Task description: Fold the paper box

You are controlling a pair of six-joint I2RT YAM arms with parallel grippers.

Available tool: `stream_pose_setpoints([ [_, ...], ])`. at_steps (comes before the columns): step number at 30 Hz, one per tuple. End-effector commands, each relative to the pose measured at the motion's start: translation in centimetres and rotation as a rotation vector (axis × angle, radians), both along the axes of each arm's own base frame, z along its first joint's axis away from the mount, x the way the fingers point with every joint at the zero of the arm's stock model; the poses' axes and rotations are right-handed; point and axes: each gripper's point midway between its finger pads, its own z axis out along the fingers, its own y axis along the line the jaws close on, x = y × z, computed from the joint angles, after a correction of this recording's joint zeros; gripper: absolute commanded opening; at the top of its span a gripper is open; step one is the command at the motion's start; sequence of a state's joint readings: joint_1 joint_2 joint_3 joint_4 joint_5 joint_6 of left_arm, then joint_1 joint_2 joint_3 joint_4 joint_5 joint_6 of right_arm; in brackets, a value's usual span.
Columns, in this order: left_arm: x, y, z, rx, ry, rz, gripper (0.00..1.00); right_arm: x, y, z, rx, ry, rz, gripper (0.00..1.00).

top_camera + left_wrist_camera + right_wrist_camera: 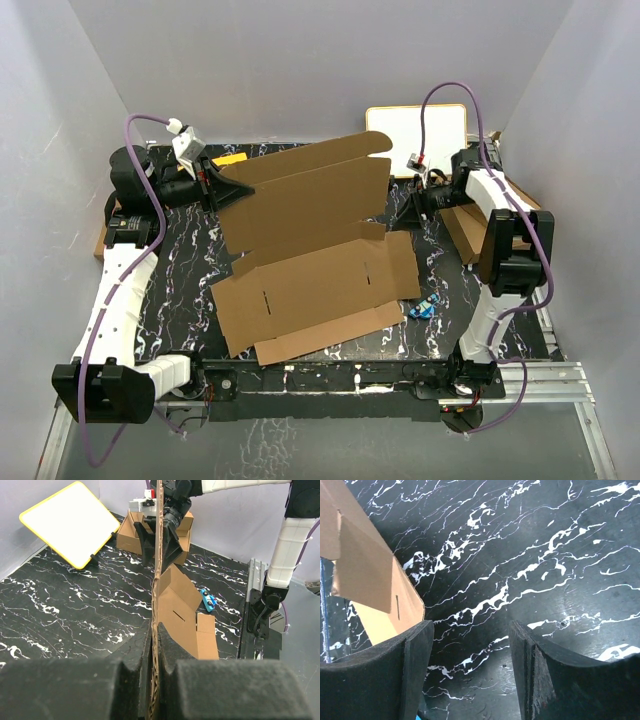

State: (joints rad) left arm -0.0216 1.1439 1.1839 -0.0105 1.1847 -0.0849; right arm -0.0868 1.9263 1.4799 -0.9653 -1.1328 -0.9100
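1. While the left gripper (212,186) bites down on its left edge, the paper box (310,260) sits in the middle of the black marbled table (180,290), half flat and half raised.
2. The near half lies flat towards the arm bases. Its slots face up and a long flap runs along the near edge.
3. The far half tilts up off the table, its top flap reaching towards the back wall.
4. On the left wrist view it's a firm clench. The fingers (100,690) are pressed together on the thin corrugated sheet, which runs edge-on straight away from the camera.
5. Over to the right gripper (412,207), moving near the right end of that raised panel. Its jaws are parted and grasp nothing.
6. The right wrist view backs that up, with only marble in the gap between the fingers (380,675). The cardboard lies off to the outer side of the left-hand finger.
7. Whether that finger actually touches the cardboard, I cannot tell.
8. At the back right, a white board (415,135) with a yellow rim is propped at a tilt.
9. A small brown box (462,232) lies under the right arm, apart from the big mailer.
10. A little blue object (425,306) rests on the table just off the flat panel's near right corner.
11. A sliver of yellow card (231,158) peeks out just behind the left gripper.
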Motion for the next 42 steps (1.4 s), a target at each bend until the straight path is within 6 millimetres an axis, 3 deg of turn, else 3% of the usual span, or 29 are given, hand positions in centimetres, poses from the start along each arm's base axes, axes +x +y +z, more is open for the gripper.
stream_pose_setpoints([
  [1,-0.3,0.1,2.2,0.008,-0.093,0.004,0.0,-0.1,0.4,4.9,0.021,-0.074,-0.002,0.67],
  [4,-0.1,0.2,2.0,0.015,-0.093,0.015,0.0,0.8,-0.2,6.5,-0.014,-0.095,-0.062,0.72],
  [8,-0.1,0.2,2.1,0.019,-0.103,0.024,0.0,0.0,-0.3,7.4,-0.033,-0.101,-0.076,0.76],
  [13,-0.2,0.1,2.5,0.008,-0.112,0.016,0.0,-1.4,-0.5,4.4,-0.054,-0.035,-0.076,0.79],
  [21,-0.2,0.1,3.0,-0.002,-0.124,0.01,0.0,-0.9,0.2,0.5,-0.113,0.027,-0.072,0.78],
  [24,-0.2,0.2,3.1,0.003,-0.136,0.02,0.0,-0.7,0.5,0.5,-0.12,0.018,-0.073,0.64],
  [26,0.0,0.2,3.2,0.009,-0.143,0.024,0.0,-0.5,0.5,1.0,-0.124,0.004,-0.074,0.49],
  [29,0.4,0.2,3.5,0.013,-0.153,0.028,0.0,-0.1,0.5,2.1,-0.125,-0.023,-0.06,0.17],
  [30,0.5,0.3,3.7,0.013,-0.16,0.03,0.0,0.1,0.5,2.5,-0.122,-0.034,-0.055,0.12],
  [34,1.3,0.2,5.0,0.002,-0.189,0.029,0.0,2.2,0.8,5.8,-0.096,-0.141,-0.072,0.08],
  [38,1.8,0.1,6.7,-0.011,-0.219,0.014,0.0,5.5,1.2,11.2,-0.027,-0.339,-0.128,0.08],
  [39,2.0,0.0,7.0,-0.013,-0.223,0.012,0.0,5.7,1.5,13.5,-0.002,-0.418,-0.131,0.08],
  [42,2.3,-0.1,7.8,-0.021,-0.236,-0.001,0.0,6.2,2.2,16.8,0.086,-0.57,-0.149,0.08],
])
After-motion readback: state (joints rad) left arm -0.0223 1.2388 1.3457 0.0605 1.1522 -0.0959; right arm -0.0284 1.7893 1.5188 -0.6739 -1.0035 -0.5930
